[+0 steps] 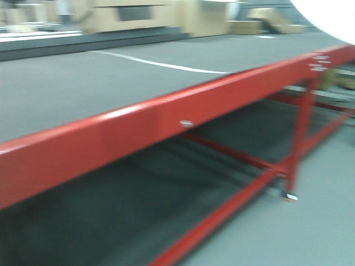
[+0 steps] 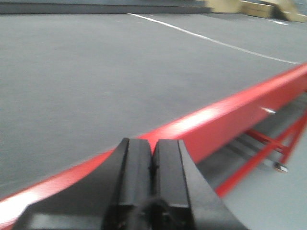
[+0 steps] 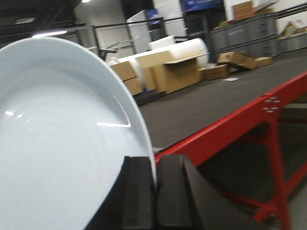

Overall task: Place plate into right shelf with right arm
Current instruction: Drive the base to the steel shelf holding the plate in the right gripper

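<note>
The white plate (image 3: 57,134) fills the left of the right wrist view, held on edge with its glossy face toward the camera. My right gripper (image 3: 155,165) is shut on its rim, one black finger on each side. A white curved patch at the top right of the front view is the same plate (image 1: 327,11). My left gripper (image 2: 152,148) is shut with nothing between its fingers and hovers over the table's red edge. The right shelf is out of view.
A long table with a grey top (image 1: 83,83) and a red steel front beam (image 1: 166,116) runs diagonally ahead; red legs and crossbars (image 1: 302,127) stand beneath. Cardboard boxes (image 3: 177,72) and grey crates (image 3: 249,31) line the far side. The views are motion-blurred.
</note>
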`<action>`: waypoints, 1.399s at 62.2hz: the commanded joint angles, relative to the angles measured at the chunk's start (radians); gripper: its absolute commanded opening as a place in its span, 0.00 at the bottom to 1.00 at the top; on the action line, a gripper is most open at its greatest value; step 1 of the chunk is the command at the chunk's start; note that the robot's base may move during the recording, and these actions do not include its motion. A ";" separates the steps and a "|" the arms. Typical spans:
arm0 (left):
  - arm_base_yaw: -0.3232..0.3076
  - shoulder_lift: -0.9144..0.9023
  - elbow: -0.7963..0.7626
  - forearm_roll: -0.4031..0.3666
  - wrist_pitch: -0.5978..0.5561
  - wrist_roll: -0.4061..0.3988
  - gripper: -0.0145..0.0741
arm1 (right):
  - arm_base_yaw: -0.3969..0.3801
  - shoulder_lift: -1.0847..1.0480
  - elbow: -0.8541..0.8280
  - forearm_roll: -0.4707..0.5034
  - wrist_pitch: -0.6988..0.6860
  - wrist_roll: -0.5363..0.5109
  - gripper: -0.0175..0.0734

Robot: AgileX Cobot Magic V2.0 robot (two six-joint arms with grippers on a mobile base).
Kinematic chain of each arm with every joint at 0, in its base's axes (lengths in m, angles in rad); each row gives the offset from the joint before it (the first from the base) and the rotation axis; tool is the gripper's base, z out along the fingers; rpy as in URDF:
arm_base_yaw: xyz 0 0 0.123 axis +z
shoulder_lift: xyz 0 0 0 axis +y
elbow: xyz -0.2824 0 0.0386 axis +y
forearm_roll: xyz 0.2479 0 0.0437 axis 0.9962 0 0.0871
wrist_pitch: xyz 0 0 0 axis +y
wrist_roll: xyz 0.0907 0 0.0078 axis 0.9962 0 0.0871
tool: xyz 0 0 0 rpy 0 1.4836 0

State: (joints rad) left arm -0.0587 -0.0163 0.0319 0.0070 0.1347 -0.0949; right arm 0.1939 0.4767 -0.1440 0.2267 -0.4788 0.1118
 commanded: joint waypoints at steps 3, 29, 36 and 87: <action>-0.002 -0.008 0.009 0.000 -0.084 -0.006 0.11 | -0.004 -0.002 -0.032 -0.011 -0.105 -0.007 0.25; -0.002 -0.008 0.009 0.000 -0.084 -0.006 0.11 | -0.004 -0.002 -0.032 -0.011 -0.105 -0.007 0.25; -0.002 -0.008 0.009 0.000 -0.084 -0.006 0.11 | -0.004 -0.002 -0.032 -0.011 -0.105 -0.007 0.25; -0.002 -0.008 0.009 0.000 -0.084 -0.006 0.11 | -0.004 -0.003 -0.032 -0.011 -0.105 -0.007 0.25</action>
State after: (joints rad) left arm -0.0587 -0.0163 0.0319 0.0070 0.1366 -0.0949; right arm 0.1939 0.4727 -0.1440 0.2267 -0.4897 0.1118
